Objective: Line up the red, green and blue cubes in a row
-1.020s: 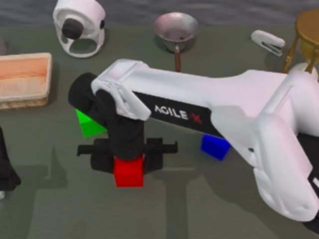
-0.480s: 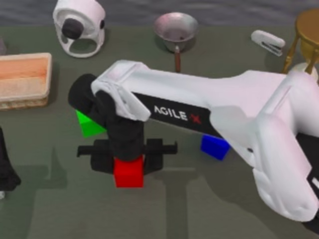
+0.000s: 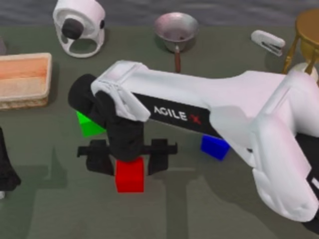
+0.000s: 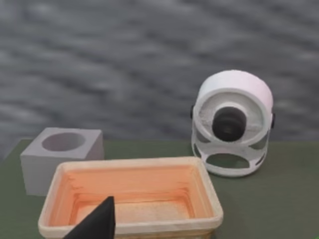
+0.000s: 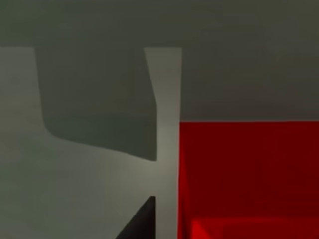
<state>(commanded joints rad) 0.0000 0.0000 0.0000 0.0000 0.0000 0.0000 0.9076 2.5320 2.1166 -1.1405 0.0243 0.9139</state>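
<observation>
1. Here, the red cube [image 3: 129, 175] sits on the table [image 3: 209, 199], between the spread fingers of the right gripper [image 3: 127, 158], which are apart and not touching it.
2. The green cube [image 3: 89, 125] lies up and left of the red cube, partly under the right arm.
3. The blue cube [image 3: 215, 147] lies right of the red cube, slightly farther back.
4. Far left of the red cube, the left gripper [image 3: 6, 172] is parked near a tray [image 3: 25, 79]; I cannot tell whether it is open.
</observation>
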